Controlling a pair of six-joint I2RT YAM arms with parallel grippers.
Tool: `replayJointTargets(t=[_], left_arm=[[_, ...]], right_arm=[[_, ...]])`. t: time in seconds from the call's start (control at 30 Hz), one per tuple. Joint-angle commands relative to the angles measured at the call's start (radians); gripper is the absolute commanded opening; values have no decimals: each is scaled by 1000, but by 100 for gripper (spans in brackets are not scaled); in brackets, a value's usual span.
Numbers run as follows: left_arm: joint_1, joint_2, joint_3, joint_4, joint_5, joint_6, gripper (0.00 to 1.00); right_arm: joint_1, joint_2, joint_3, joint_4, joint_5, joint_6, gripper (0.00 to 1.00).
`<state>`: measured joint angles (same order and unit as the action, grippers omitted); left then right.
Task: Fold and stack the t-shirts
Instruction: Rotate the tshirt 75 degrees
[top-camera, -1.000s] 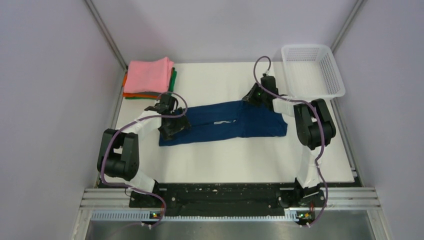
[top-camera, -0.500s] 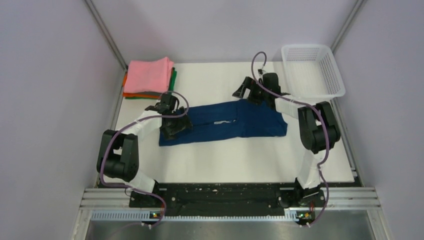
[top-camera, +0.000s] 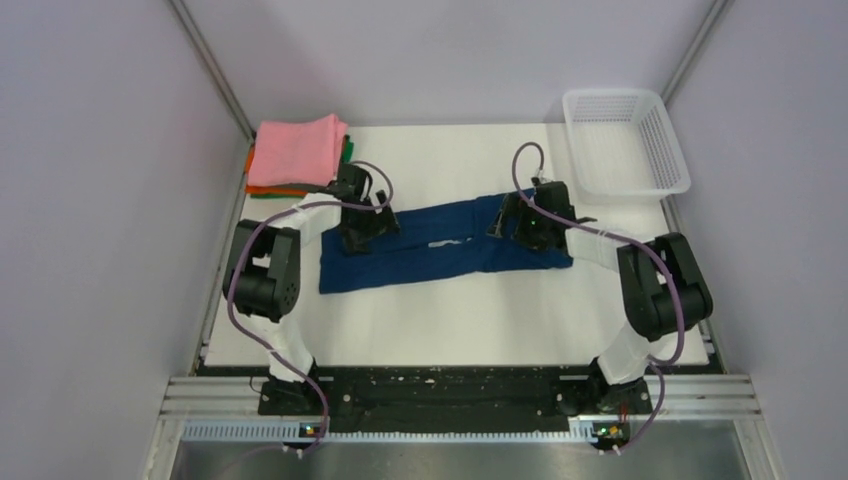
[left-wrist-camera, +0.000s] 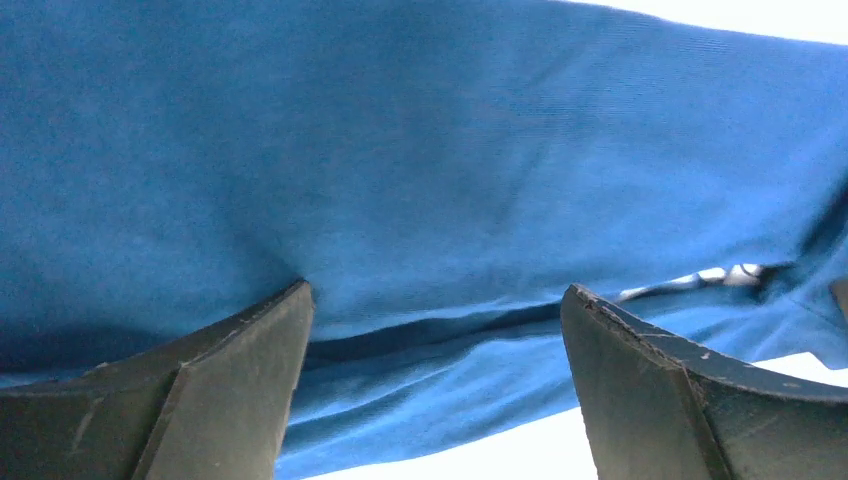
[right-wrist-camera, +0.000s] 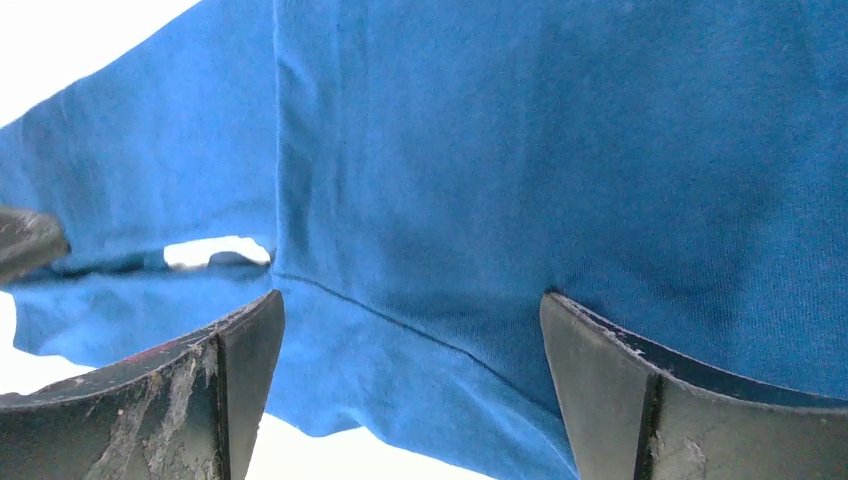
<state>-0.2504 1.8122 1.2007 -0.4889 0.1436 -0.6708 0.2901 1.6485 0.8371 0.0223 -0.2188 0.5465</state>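
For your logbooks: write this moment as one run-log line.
left gripper: open over navy t-shirt | right gripper: open over it | folded stack: far-left corner

White table (top-camera: 450, 325): navy t-shirt (top-camera: 440, 252), folded stack (top-camera: 298, 150), basket (top-camera: 681, 172)

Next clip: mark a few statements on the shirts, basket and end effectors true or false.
1. The navy t-shirt lies folded into a long band. True.
2. The pink t-shirt tops the stack at far left. True.
3. The white basket holds a shirt. False: nothing shows inside it.
4. The right end effector is shut on the navy t-shirt. False: it is open over it.
5. The left end effector hovers over the stack. False: it is open over the navy t-shirt.
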Motion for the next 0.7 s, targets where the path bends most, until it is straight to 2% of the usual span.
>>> replayJointTargets(t=[0.0,0.1,0.17,0.3,0.43,0.5,0.6,0.67], left_arm=[[-3,46,-19,-1,18,26,99],[-5,27,-81,-10,10,16,99],[-18,-8,-143,-18,60,-5,99],[-175,-139,-293,11,98,-109,99],[-354,-183,-365,120,230,-254,99],[-416,-169,-360,197,274,-300,99],[-469,-142,-280,168,271,-293,99],[-488,-149,-245,156,254,-288,99]], right_arm=[[-26,147,104,-56,99,-10,99],[-43,265,251,-110,78,-64,99],[-43,361,392,-162,37,-98,99],[-42,527,662,-183,-82,-103,99],[-27,701,917,-149,-191,-93,99],[-11,818,1106,-176,-225,-93,99],[10,981,1389,-176,-301,-105,99],[21,1038,1505,-167,-347,-108,99]])
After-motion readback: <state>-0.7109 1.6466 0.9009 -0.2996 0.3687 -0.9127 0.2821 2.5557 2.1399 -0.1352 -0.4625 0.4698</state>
